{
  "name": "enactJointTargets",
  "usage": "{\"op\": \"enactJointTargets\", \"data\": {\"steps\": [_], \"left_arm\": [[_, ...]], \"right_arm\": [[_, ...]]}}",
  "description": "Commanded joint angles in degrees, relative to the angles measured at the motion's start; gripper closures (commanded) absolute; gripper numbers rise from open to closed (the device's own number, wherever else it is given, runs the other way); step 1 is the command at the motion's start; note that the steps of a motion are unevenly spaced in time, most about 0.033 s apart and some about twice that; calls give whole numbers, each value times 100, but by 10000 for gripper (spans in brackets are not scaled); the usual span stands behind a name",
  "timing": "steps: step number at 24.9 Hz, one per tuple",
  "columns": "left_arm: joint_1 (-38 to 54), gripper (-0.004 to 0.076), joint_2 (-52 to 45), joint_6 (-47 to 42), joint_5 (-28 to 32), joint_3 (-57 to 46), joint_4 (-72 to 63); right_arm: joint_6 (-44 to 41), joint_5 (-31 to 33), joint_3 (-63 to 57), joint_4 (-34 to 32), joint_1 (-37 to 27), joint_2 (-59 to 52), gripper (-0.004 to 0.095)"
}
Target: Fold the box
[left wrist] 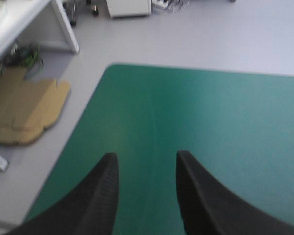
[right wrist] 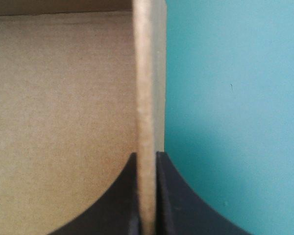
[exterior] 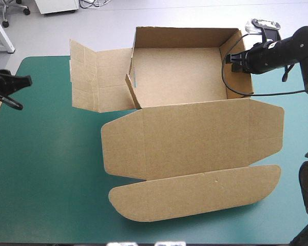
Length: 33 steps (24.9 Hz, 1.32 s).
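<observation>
The table [exterior: 51, 179] is the biggest thing. It has a teal-green cover.

The brown box [exterior: 179, 77] sits on the table, toward the far edge and a bit to the right. Its far part is an open tray. The back wall and the right wall [exterior: 230, 47] of the tray stand up.

The lid [exterior: 195, 138] lies flat on the table, on the near side of the tray. A long round flap [exterior: 195, 193] lies flat along the lid's near edge.

On the left of the tray, the side panel [exterior: 100, 77] is spread open to the left. A small flap [exterior: 132, 91] stands tilted at the tray's near left corner.

The right tool [right wrist: 147, 159] is clamped on the top edge of the right wall. One black finger is inside the tray and the other is outside it, over the cover.

The left tool [left wrist: 145, 161] is at the table's left edge, well apart from the box. Its two black fingers stand apart with nothing between them. Only the cover lies under them.

More brown board [left wrist: 24, 110] lies on the floor, past the table's left edge.
</observation>
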State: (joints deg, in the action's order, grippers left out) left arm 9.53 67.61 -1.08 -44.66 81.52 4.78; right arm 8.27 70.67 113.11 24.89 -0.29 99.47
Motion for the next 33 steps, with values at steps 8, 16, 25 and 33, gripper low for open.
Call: {"op": "enactJointTargets", "data": {"steps": [8, 16, 25, 33], "left_arm": [[415, 449, 1513, 4319, 1094, -2746, -6835], [415, 535, 2253, 5725, -579, -2746, -8849], [415, 534, 2580, 6134, -2625, -2712, -9629], [351, 534, 2534, 6047, -2999, -2437, -9886]], "right_arm": [[129, -17, 175, 606, 27, -231, 919], [40, -174, 175, -172, 624, -50, 919], [-31, -386, 175, -445, 662, 63, 920], [-40, -341, 175, -578, 662, 182, 921]]}}
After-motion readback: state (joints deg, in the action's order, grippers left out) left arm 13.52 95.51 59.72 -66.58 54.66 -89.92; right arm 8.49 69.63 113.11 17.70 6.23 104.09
